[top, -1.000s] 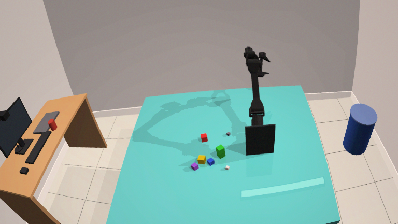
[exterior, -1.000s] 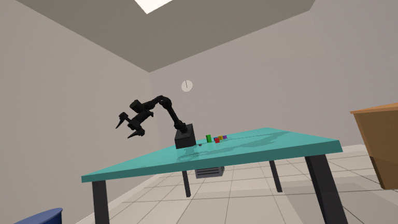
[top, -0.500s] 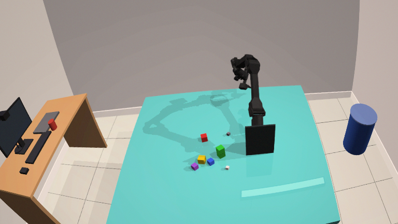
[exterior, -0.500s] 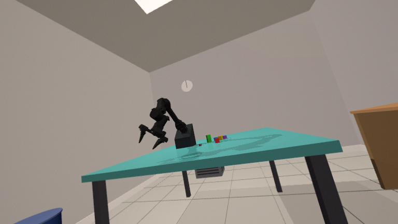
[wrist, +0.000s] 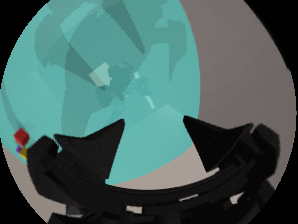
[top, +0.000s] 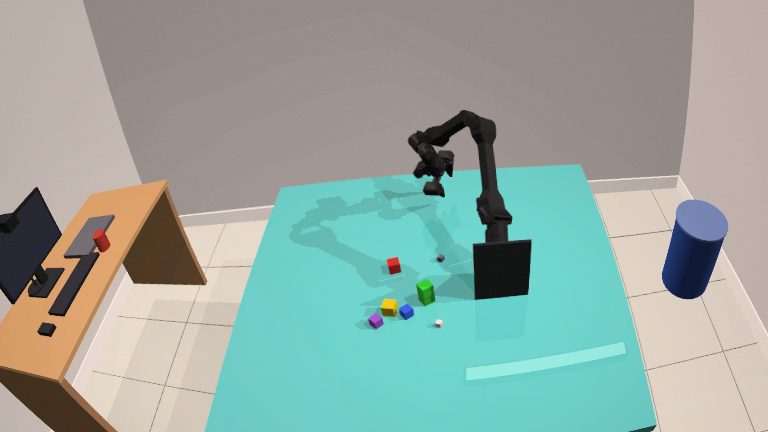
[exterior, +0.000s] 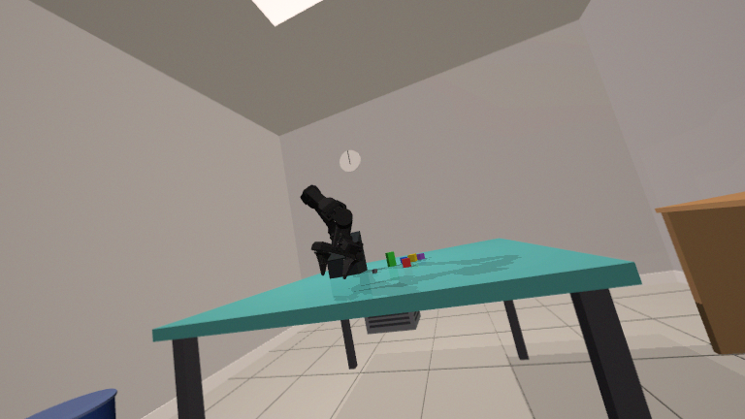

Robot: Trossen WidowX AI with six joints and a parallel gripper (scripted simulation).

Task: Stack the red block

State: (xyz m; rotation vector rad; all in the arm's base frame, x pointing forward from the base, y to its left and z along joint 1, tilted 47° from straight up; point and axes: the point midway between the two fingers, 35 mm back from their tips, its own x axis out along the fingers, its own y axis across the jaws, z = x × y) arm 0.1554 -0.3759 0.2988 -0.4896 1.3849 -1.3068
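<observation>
The red block (top: 393,265) (exterior: 405,263) (wrist: 21,137) sits on the teal table, at the far left edge of the wrist view. The green tower (top: 425,292) (exterior: 390,259) is two green blocks high and stands upright, a little apart from the red block. It does not show in the wrist view. My gripper (top: 446,184) (exterior: 334,275) (wrist: 154,120) is open and empty. It hangs above the table's far part in the top view, well away from the red block and the tower, with its fingers wide apart.
A yellow block (top: 389,307) (exterior: 412,257), a blue block (top: 406,311) and a purple block (top: 375,320) lie close to the tower. A small dark cube (top: 440,257) (exterior: 374,271) and a small white cube (top: 438,323) lie on either side of it. The black arm base (top: 502,269) is nearby.
</observation>
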